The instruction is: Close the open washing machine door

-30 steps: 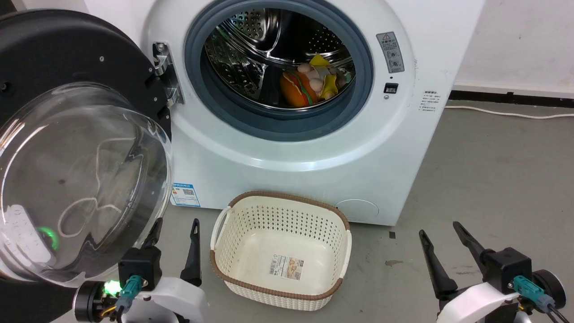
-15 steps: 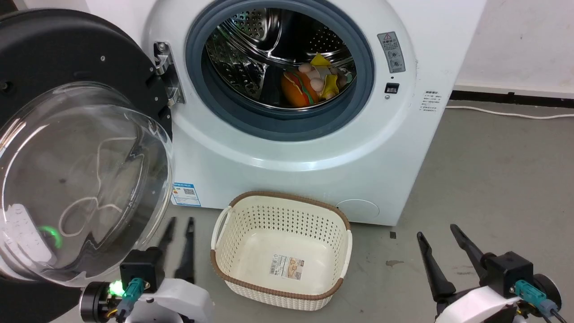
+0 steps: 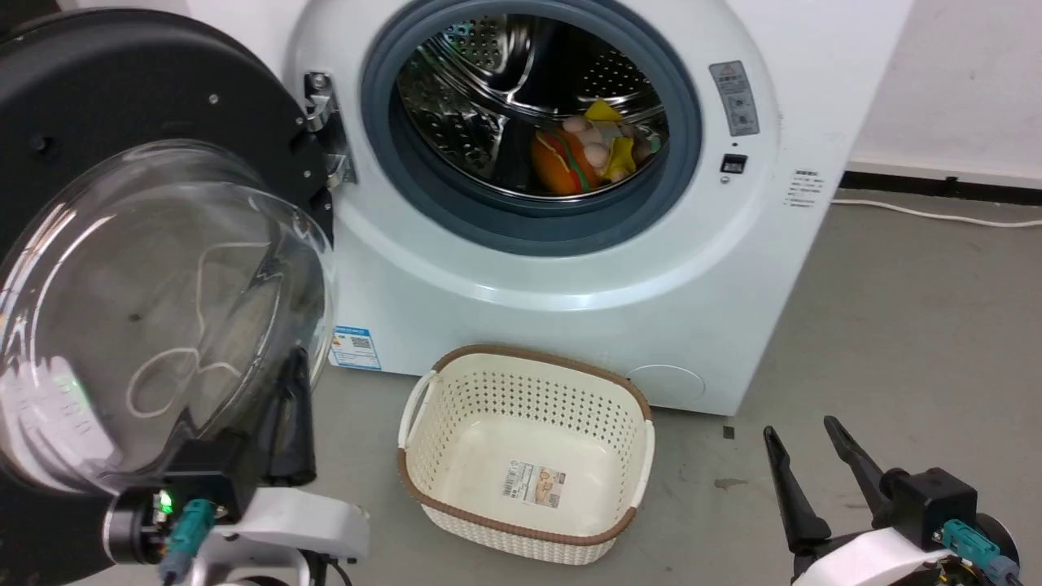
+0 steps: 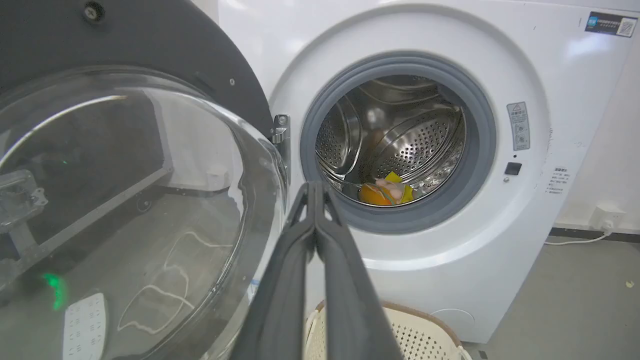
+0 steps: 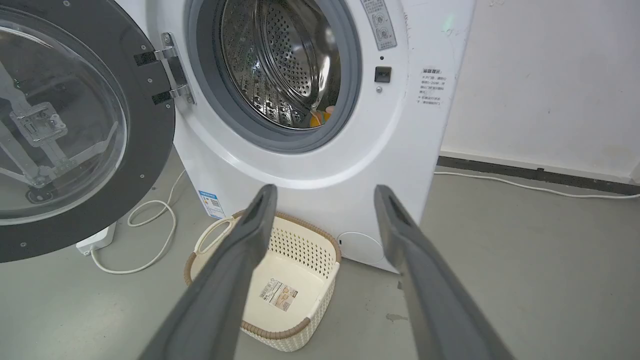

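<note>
The door (image 3: 163, 268), swung wide, was seen just left of the empty, tightly closed left gripper (image 4: 314, 186); the approach was judged in hand, and a push towards the washing machine (image 3: 570, 277) ahead was called for.

I'm looking at what seems a test room or lab rather than a home laundry: 1 washing machine (image 3: 570, 268) on a bare grey floor (image 3: 912, 325), plain white wall (image 5: 540, 75), loose white cable (image 3: 920, 213) trailing along black skirting (image 3: 936, 177).
</note>
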